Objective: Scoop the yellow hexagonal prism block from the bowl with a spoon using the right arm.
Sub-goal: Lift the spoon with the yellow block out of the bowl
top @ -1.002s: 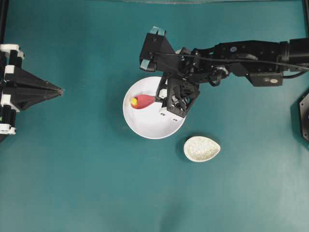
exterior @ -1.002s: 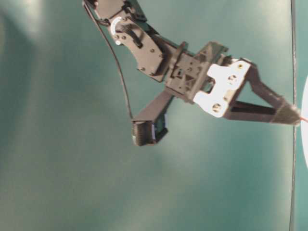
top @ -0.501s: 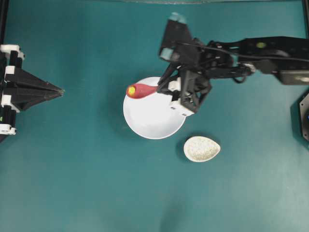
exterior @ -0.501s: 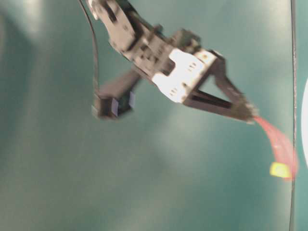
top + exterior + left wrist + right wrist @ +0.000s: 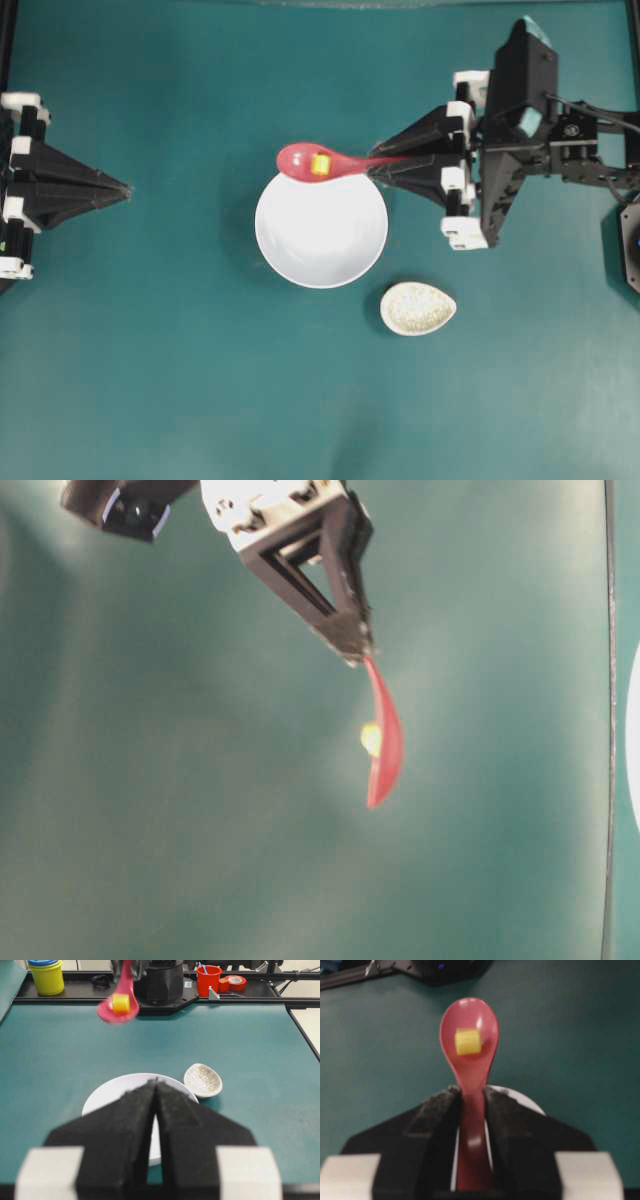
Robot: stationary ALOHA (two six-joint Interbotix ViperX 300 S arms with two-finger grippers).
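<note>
While right gripper (image 5: pixel 385 163) clamps spoon (image 5: pixel 325 161) by handle, scoop hangs over far rim of bowl (image 5: pixel 320 232), raised off table. Yellow hexagonal prism block (image 5: pixel 321 165) sits inside scoop. Bowl otherwise bare; speckled spoon rest (image 5: pixel 418 308) just beside its near-right edge. Left gripper (image 5: pixel 122 187) at left edge, jaws together, well apart from bowl across open teal table (image 5: pixel 180 380).

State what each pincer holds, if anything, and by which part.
The right pincer grips the spoon by its handle, with the yellow block in the scoop. The left pincer is shut and holds nothing.
</note>
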